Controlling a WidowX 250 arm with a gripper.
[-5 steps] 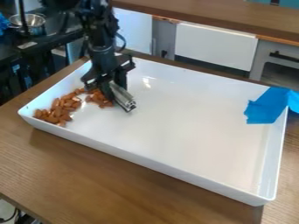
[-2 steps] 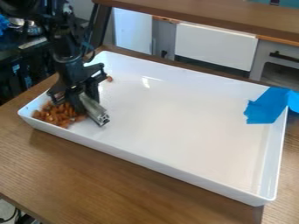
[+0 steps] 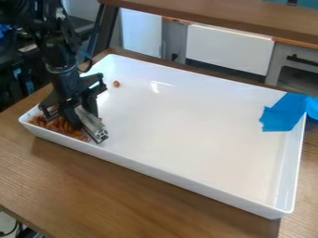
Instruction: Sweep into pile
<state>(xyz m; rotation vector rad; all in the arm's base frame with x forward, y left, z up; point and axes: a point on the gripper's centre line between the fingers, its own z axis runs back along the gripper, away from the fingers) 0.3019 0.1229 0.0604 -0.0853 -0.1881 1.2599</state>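
The black gripper (image 3: 82, 116) hangs low in the left front corner of the white tray (image 3: 186, 175), shut on a metallic silver bar (image 3: 92, 125) whose ribbed end points toward the front. Brown nuts (image 3: 61, 127) lie bunched in that corner, left of the bar, partly hidden by the gripper. One single nut (image 3: 116, 83) lies apart, near the tray's back left.
Blue tape (image 3: 283, 113) covers part of the tray's right back rim. Raised walls run around the tray, which stands on a wooden table (image 3: 124, 200). A wooden counter (image 3: 229, 21) with white and grey cabinets is behind.
The gripper and bar have moved left and toward the front. The nuts have been pushed closer together into the corner, and the single nut at the back has come into view.
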